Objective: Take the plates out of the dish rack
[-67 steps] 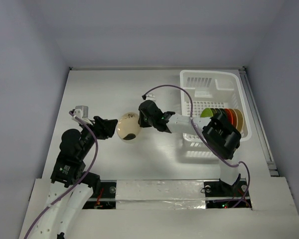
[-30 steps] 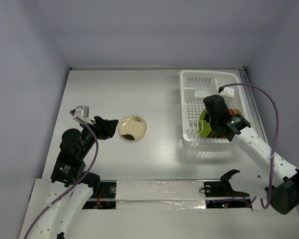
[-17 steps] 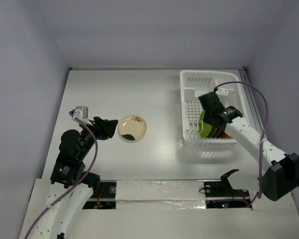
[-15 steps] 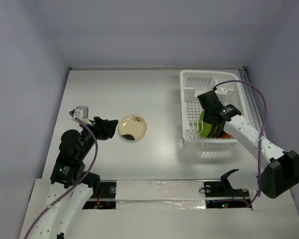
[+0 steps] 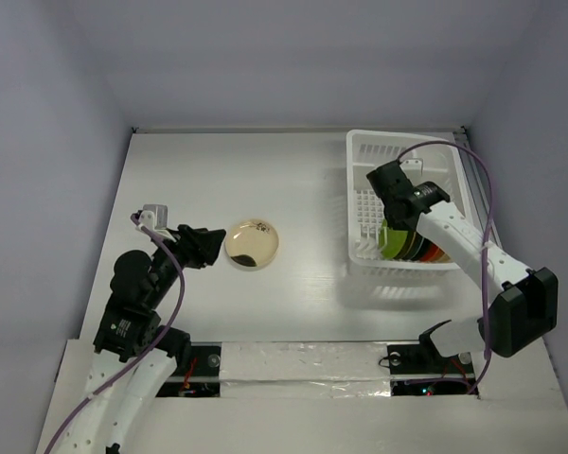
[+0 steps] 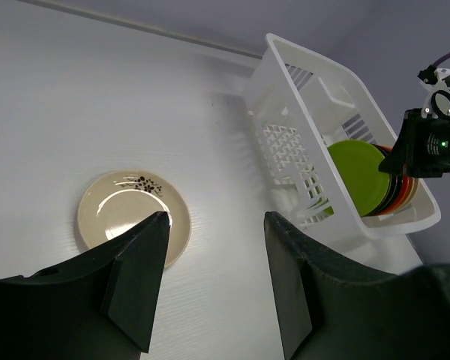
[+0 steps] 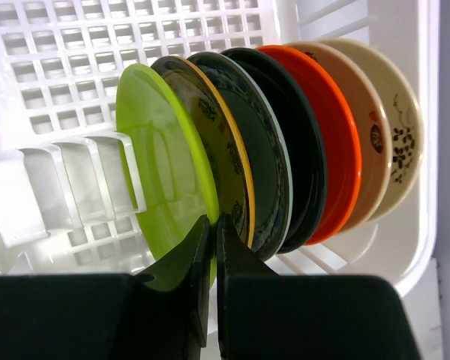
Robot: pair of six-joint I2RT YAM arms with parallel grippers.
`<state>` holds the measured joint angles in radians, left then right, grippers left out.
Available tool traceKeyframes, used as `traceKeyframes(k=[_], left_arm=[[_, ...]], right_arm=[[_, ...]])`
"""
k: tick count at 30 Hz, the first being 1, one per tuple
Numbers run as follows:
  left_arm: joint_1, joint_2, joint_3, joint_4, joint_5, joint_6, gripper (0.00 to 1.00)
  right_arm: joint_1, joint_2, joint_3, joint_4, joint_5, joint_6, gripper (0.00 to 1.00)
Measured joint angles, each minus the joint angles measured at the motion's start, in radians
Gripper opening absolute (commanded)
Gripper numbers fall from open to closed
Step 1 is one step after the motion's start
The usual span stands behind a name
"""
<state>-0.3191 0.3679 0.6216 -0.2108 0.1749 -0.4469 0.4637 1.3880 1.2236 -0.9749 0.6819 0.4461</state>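
Now the right gripper (image 7: 213, 222) pinches the lime green plate (image 7: 163, 171) by its rim in the dish rack (image 7: 60, 45), and the next move looks like a straight lift clear, while the left gripper (image 6: 216, 219) hangs wide open.

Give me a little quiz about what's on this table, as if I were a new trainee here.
1. True or false: the beige plate lies flat on the table, outside the dish rack.
2. Which plate in the rack sits right at the fingertips of the right gripper? A. the orange one. B. the green plate. C. the cream spotted one.
3. Fill in: the left gripper is ____ and holds nothing.

Key: 1 true; 2 B; 3 open.
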Motion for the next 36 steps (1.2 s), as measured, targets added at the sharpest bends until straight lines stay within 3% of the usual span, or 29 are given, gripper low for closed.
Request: traceKeyframes(k=[16, 27, 31, 36], left_arm=[[0.000, -0.012, 0.000, 0.000, 0.000, 0.000, 0.50], [0.000, -0.012, 0.000, 0.000, -0.001, 0.000, 0.50], [0.000, -0.012, 0.000, 0.000, -0.003, -0.001, 0.50], [0.000, -0.011, 0.000, 0.000, -0.008, -0.001, 0.50]], right_arm=[[0.106, 0.040, 0.093, -0.085, 0.150, -0.066, 0.00], [0.249, -0.068, 0.369, -0.149, 0.264, 0.006, 0.00], [0.278, -0.184, 0.303, 0.015, 0.172, -0.007, 0.00], [0.279, -0.178, 0.111, 0.367, -0.129, 0.026, 0.00]])
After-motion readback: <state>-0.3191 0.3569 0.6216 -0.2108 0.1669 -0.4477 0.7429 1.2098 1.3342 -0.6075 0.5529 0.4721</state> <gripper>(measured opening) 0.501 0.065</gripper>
